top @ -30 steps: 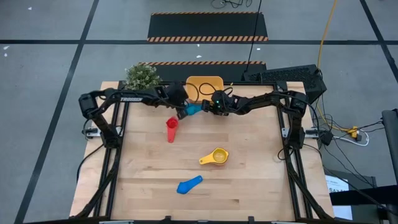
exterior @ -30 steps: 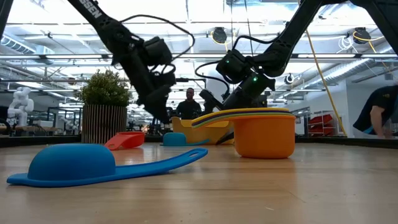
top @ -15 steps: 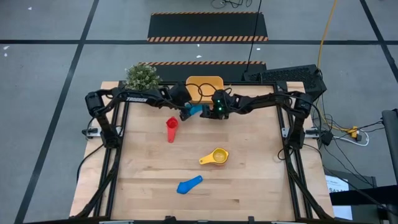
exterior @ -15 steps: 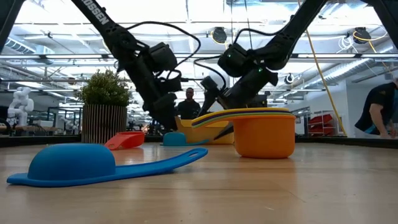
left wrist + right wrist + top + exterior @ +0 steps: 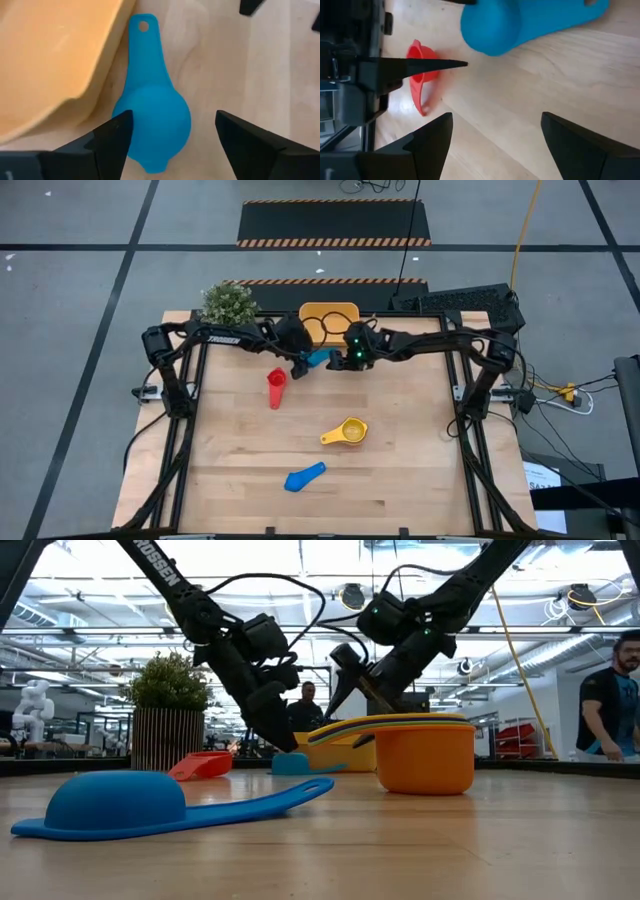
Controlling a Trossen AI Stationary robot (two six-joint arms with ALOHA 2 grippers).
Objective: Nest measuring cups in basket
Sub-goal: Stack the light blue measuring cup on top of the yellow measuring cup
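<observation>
Hovering my left gripper [image 5: 170,142], fingers spread, over the light blue cup [image 5: 152,117] lying upside down beside the basket [image 5: 50,60]; right gripper [image 5: 495,142] spread too.

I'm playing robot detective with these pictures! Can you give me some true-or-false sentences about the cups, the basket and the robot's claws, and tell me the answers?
1. The light blue plastic measuring cup lies upside down on the wooden table, beside the orange-yellow plastic basket. True.
2. The left gripper is clamped on that cup. False: its fingers are spread open, one on each side of it.
3. The red plastic measuring cup sits inside the basket. False: it is on the table.
4. The right gripper is open and holds nothing. True.
5. The small potted green plant stands at the table's front edge. False: it is at the back, near the basket.
</observation>
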